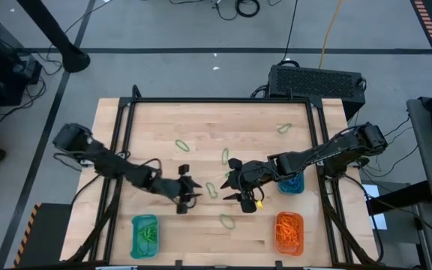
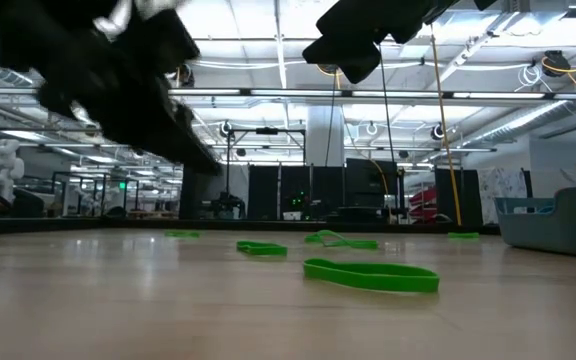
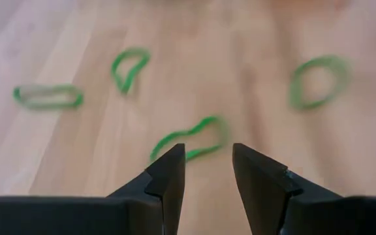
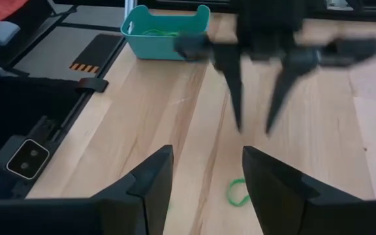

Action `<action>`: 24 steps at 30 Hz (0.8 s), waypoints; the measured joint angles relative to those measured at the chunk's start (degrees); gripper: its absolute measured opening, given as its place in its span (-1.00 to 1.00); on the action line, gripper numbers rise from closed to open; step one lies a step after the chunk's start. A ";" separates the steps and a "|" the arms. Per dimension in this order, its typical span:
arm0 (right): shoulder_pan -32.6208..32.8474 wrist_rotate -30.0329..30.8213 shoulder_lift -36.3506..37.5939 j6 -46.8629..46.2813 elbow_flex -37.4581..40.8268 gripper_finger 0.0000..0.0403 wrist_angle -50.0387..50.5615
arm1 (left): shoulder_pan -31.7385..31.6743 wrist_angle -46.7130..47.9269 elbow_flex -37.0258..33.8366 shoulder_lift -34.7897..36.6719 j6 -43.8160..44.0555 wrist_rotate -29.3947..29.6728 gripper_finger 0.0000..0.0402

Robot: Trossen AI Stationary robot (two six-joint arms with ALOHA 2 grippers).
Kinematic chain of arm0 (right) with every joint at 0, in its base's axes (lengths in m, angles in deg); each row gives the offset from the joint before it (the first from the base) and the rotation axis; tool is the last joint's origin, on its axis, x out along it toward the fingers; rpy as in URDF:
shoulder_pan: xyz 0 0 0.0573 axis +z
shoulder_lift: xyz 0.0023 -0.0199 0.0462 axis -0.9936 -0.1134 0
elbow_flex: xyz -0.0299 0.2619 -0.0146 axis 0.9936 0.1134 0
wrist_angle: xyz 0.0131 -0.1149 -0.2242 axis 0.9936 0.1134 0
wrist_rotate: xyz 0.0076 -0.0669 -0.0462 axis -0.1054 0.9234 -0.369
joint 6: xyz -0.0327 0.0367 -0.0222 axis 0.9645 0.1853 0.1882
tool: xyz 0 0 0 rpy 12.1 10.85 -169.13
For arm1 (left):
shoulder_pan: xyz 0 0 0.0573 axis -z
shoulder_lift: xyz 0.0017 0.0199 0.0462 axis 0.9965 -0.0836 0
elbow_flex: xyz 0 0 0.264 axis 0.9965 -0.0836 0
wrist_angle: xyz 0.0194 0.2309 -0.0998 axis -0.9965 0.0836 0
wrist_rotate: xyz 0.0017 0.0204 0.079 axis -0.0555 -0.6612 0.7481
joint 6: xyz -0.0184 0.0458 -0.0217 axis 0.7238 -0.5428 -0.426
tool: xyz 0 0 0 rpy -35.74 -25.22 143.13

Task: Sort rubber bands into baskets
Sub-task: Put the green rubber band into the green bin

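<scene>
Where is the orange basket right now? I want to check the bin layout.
In the high view the orange basket sits at the table's near right corner, just below the blue basket under the right arm, holding orange rubber bands.

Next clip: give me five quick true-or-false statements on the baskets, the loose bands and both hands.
1. The orange basket holds orange bands. True.
2. The left hand grips a green band. False: it is open and empty above a green band.
3. The right hand is open. True.
4. Every loose band on the table is blue. False: the visible ones are green.
5. Both hands are parked at the table's outer edges. False: they face each other near the middle.
</scene>
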 joint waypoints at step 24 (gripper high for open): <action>0.00 -0.01 0.00 1.51 0.02 -0.13 1.49 | -14.22 -16.93 0.31 -17.08 -5.82 -15.25 -0.32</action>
